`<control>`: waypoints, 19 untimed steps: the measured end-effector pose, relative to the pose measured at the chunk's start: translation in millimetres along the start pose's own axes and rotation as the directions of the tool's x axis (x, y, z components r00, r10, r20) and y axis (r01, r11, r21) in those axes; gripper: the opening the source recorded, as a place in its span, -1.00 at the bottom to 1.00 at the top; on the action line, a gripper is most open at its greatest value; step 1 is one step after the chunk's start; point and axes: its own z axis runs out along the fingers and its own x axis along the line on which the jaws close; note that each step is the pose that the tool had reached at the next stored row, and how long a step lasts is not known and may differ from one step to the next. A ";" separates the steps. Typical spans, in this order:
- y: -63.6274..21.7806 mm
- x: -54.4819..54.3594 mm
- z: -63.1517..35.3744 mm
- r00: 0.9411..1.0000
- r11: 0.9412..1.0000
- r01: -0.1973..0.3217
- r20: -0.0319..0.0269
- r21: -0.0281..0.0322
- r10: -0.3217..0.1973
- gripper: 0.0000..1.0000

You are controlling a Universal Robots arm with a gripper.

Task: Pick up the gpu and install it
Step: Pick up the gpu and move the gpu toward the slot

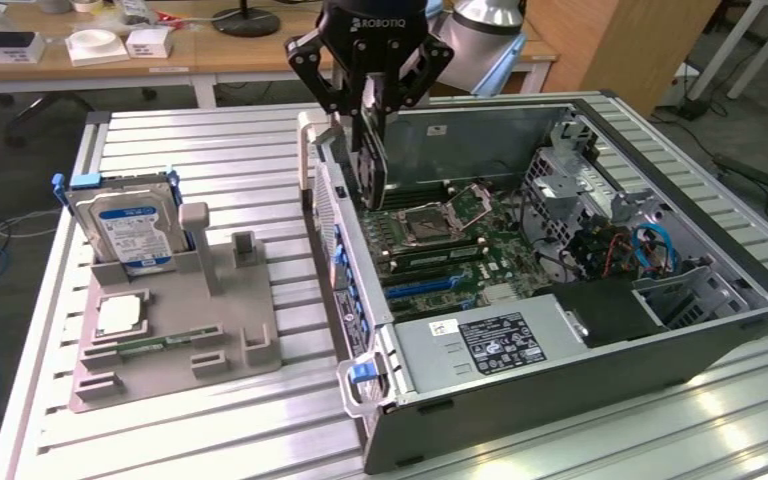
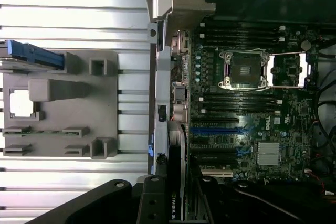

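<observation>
Exterior view: gpu (image 1: 373,160) pinched above open computer case (image 1: 531,420)

The sheet-metal case lies on its side, its green motherboard (image 1: 454,250) ridged with slots. Above the case, near its rear wall, the black gripper (image 1: 375,105) pinches the slim, flat black card edge-on. A tilt could knock it against that wall or miss the slot.

Ribbed, shiny metal table (image 1: 211,150). Computer case (image 1: 491,140) of dull grey sheet metal; beside it a matt grey plastic parts holder (image 1: 224,310) and a bright-metal hard drive (image 1: 128,230) with glossy label. The gpu (image 1: 373,160) is matt black.
</observation>
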 end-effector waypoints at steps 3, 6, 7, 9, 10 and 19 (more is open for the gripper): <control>0.0 -2.1 0.2 1.000 1.000 0.000 0.000 0.000 0.000 -0.48; 0.0 -6.2 0.4 1.000 1.000 0.000 0.000 0.000 0.000 -0.48; 0.0 -7.6 0.4 1.000 1.000 0.000 0.000 0.000 0.000 -0.48; 0.0 -10.2 0.5 1.000 1.000 0.000 -0.001 0.000 0.000 -0.48; 0.0 -11.4 0.6 1.000 1.000 0.000 -0.001 0.000 0.000 -0.48; 0.0 -17.4 2.3 1.000 1.000 0.000 -0.001 0.000 0.000 -0.48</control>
